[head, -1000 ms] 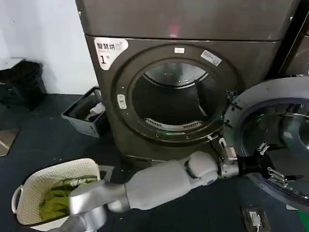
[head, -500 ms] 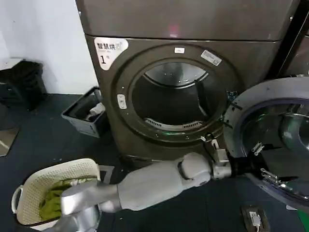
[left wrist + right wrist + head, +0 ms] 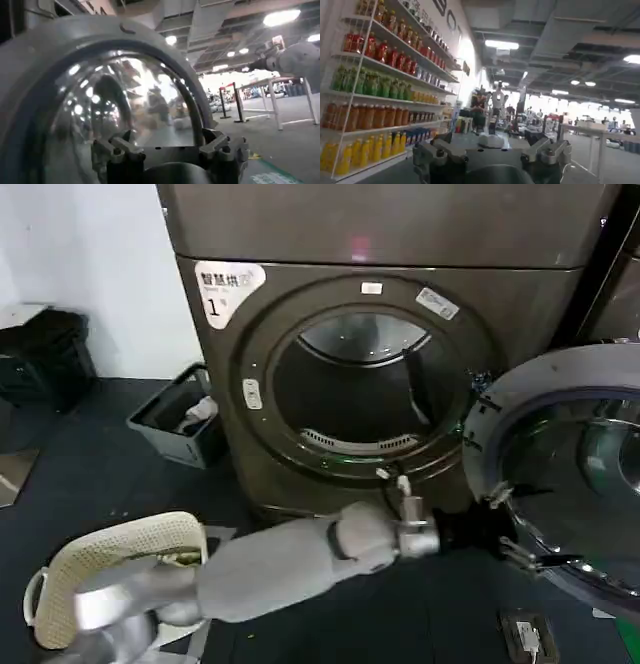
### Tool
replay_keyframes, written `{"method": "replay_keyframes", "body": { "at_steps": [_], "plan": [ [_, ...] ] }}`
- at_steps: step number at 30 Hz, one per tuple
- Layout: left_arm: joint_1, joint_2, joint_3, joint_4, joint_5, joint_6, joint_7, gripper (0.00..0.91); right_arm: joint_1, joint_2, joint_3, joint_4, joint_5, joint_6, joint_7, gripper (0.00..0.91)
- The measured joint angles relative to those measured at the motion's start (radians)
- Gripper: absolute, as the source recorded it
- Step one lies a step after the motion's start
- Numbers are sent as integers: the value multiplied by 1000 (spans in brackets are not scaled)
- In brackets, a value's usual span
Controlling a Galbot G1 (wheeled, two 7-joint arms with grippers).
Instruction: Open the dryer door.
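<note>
One arm working: left gripper (image 3: 520, 529) at inner rim of dryer door (image 3: 560, 474), fingers spread, gripping nothing. Door swung fully right, dryer (image 3: 400, 314) drum exposed.

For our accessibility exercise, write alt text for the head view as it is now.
The dryer door hangs swung open to the right of the dryer, exposing its round drum opening. The left gripper reaches across to the door's lower edge; a laundry basket sits lower left.

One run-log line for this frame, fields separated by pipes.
bronze-grey front-loading dryer: drum exposed | chrome-ringed round dryer door: swung wide open | left gripper: open, at door's lower rim | right gripper: open, idle
</note>
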Motion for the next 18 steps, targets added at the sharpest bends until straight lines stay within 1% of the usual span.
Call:
{"method": "replay_keyframes", "body": {
  "at_steps": [8,18],
  "plan": [
    [-3,148,-8,-113,30,7,-18,907,-11,-3,11,0,0,2,-6,907],
    [-42,410,16,-267,32,-15,-38,907,-5,-2,4,3,0,7,-11,907]
  ]
}}
